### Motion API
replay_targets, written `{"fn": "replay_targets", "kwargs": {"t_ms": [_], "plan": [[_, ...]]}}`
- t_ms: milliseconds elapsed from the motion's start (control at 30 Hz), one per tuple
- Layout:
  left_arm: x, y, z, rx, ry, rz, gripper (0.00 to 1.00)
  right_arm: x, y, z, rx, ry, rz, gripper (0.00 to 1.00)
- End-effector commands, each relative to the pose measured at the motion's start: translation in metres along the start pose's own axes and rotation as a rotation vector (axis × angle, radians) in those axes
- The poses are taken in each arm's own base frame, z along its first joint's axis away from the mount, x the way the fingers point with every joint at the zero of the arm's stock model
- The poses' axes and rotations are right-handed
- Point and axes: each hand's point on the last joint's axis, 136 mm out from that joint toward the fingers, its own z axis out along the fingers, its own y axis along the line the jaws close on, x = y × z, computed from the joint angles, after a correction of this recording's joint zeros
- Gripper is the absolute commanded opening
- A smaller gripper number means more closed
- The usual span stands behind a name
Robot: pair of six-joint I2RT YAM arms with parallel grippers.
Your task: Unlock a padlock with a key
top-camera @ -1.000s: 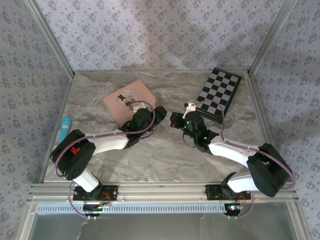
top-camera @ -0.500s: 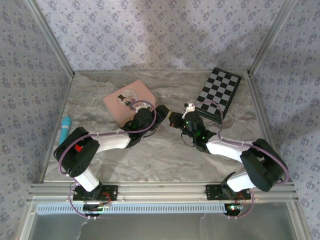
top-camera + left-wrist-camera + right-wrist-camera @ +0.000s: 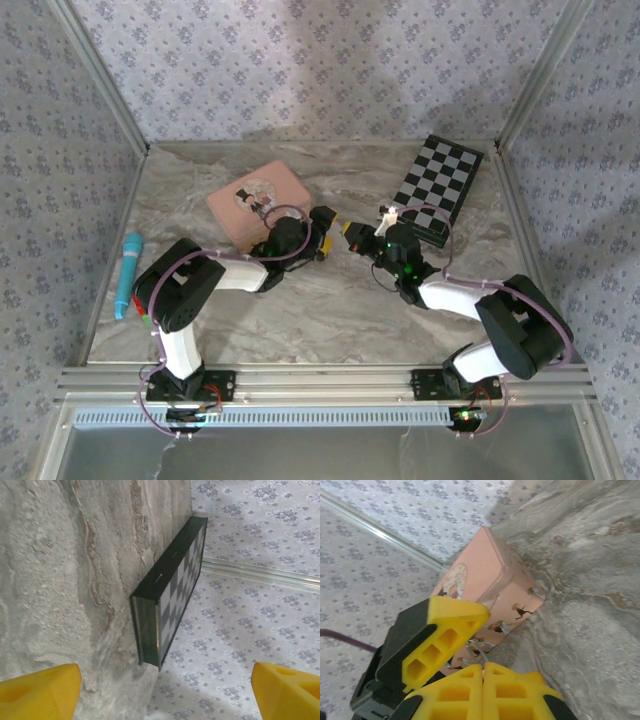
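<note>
My right gripper [image 3: 483, 666] is shut, its yellow tips pressed together. A thin silvery loop [image 3: 476, 649] pokes out from between them. I cannot tell whether it is the padlock's shackle or part of the key. No brass body or key blade shows. My left gripper [image 3: 166, 676] is open with nothing between its fingers. One of its fingers [image 3: 445, 635] hangs just left of the right tips. From above, the left gripper [image 3: 324, 232] and right gripper [image 3: 350, 230] face each other mid-table, nearly touching.
A pink picture-lidded box [image 3: 255, 200] lies just behind the left gripper and close behind the loop [image 3: 480, 575]. A folded chessboard [image 3: 438, 185] sits at the back right, straight ahead of the left jaws [image 3: 175, 590]. A blue cylinder [image 3: 128, 270] lies at the left edge.
The left jaws have opened wide. The left arm has drawn in, its elbow shifting right. The right gripper has stayed shut and edged slightly toward the back right.
</note>
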Motion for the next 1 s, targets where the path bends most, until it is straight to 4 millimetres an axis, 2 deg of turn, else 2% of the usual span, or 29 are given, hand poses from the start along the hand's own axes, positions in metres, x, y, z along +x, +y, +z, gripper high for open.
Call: {"fn": "replay_targets", "kwargs": {"t_ms": [0, 233, 467, 600, 733, 967], "plan": [[0.013, -0.044, 0.000, 0.123, 0.064, -0.064, 0.88, -0.001, 0.016, 0.002, -0.097, 0.008, -0.047, 0.00], [0.017, -0.061, -0.003, 0.158, 0.099, -0.137, 0.89, 0.005, 0.021, 0.013, -0.169, 0.034, -0.044, 0.00], [0.015, -0.062, -0.004, 0.152, 0.095, -0.142, 0.88, 0.010, 0.018, 0.016, -0.187, 0.049, -0.019, 0.00], [0.008, -0.060, -0.005, 0.147, 0.075, -0.134, 0.83, 0.010, 0.015, 0.012, -0.183, 0.049, -0.008, 0.00], [0.004, -0.053, -0.004, 0.131, 0.061, -0.129, 0.76, 0.008, 0.018, 0.007, -0.180, 0.046, -0.016, 0.00], [0.001, -0.048, -0.003, 0.123, 0.051, -0.121, 0.50, 0.006, 0.019, 0.003, -0.172, 0.046, -0.029, 0.00]]}}
